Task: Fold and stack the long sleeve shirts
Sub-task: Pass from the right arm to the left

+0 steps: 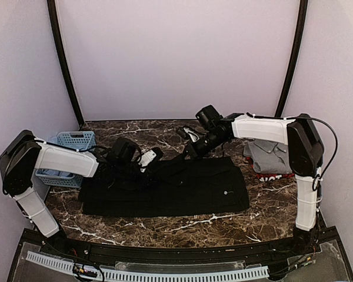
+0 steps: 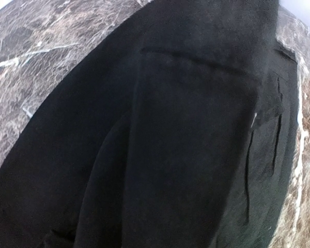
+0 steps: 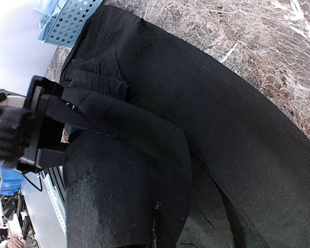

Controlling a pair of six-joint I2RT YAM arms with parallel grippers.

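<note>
Between the two sets of fingers, the black shirt (image 1: pixel 182 188) lies spread on the surface (image 1: pixel 165 226). The right fingers (image 1: pixel 189 150) clamp its far edge, holding up a peak. The left fingers (image 1: pixel 153 157) are closing on cloth just beside them.

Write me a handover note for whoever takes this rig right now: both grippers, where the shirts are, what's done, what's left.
Left gripper: jaws are closing on a fold of the large black cloth shirt, far-left part.
Right gripper: jaws shut on that shirt's far edge, lifting it into a peak.
Shirts: black one spread across the marble table; grey cloth shirt lies on the red-edged shirt at the right.
Done: two shirts stacked.
Left: finish folding the black one and add it to the stack.
</note>
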